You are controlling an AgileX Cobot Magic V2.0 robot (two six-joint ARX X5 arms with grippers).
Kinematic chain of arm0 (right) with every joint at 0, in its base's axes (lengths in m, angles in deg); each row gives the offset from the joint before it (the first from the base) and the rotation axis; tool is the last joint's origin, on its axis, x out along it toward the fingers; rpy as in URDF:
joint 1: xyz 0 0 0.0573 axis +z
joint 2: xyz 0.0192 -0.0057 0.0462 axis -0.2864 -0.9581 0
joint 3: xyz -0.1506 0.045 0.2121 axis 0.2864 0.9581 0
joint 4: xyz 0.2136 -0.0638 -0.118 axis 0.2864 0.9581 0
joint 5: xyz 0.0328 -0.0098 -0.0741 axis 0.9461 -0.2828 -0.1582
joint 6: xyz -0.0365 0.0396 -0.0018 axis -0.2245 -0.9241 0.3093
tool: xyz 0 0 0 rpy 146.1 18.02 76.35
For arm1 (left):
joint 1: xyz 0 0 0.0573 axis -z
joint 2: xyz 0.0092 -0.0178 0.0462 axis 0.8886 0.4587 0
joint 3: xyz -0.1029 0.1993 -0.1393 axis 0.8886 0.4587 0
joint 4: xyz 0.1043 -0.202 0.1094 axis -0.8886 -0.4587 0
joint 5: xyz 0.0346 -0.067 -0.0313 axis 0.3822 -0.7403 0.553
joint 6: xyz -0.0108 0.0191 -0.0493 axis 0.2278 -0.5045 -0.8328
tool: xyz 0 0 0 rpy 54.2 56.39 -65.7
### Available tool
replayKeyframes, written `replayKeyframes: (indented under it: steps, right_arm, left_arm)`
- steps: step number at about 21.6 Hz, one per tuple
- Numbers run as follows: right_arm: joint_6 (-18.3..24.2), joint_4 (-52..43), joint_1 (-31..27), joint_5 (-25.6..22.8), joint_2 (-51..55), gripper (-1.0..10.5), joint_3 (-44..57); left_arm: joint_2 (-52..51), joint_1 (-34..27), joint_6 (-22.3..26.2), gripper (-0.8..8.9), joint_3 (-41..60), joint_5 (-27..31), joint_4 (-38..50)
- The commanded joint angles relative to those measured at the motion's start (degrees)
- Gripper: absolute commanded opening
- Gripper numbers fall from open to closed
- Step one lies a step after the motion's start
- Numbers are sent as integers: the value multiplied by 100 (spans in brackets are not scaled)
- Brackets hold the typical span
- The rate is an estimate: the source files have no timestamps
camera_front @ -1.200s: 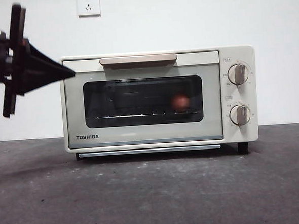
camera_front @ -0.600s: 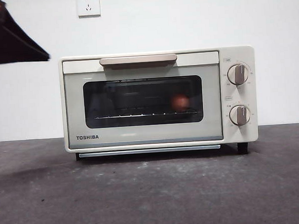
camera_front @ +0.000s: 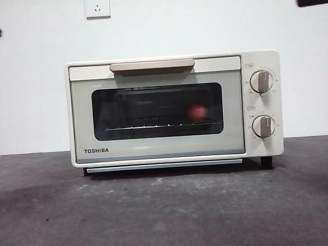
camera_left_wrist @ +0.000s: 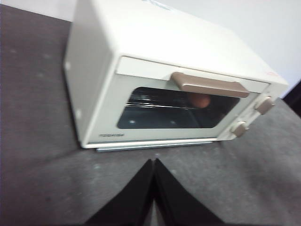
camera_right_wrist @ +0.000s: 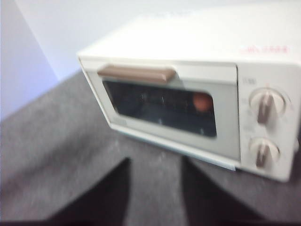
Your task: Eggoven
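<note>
Ovens: one cream Toshiba toaster oven [camera_front: 174, 108] is seen at the centre of the front view, standing on the dark grey table [camera_front: 169, 212], its door shut.
Eggs: one reddish-brown egg [camera_front: 198, 112] is seen through the dark glass window [camera_front: 157, 111], resting on the wire rack in the right part of the window; it is also seen behind the glass in the left wrist view [camera_left_wrist: 201, 100] and the right wrist view [camera_right_wrist: 202, 101].
Handles: one tan handle [camera_front: 151, 65] is set across the top of the door.
Knobs: two knobs are counted on the right panel, an upper one [camera_front: 260, 81] and a lower one [camera_front: 263, 126].
Wall sockets: one white socket [camera_front: 96, 4] is seen at the upper edge of the front view, left of centre.
Left gripper [camera_left_wrist: 154, 162]: its two black jaws are pressed together with nothing between them; it is held off the table in front of the oven, touching nothing.
Right gripper [camera_right_wrist: 155, 162]: its two jaws are held apart with a clear gap showing table; nothing is gripped or touched.
Arm tips: black tips are seen at the upper left and upper right corners of the front view.
</note>
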Motion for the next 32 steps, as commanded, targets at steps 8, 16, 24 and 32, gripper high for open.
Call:
replayKeyframes:
  steps: [8, 16, 24, 32]
  right_arm:
    - [216, -402, 35, -20, 7, 4, 142]
    - [214, -431, 35, -50, 11, 4, 140]
    - [216, -448, 35, -50, 11, 4, 140]
    - [214, -448, 35, -50, 11, 4, 140]
  left_arm:
    - [-400, 28, 262, 7, -85, 85, -240]
    - [-398, 28, 245, 8, -85, 83, -238]
    - [-398, 28, 247, 8, -85, 83, -234]
    - [-514, -39, 953, 8, -76, 396, -201]
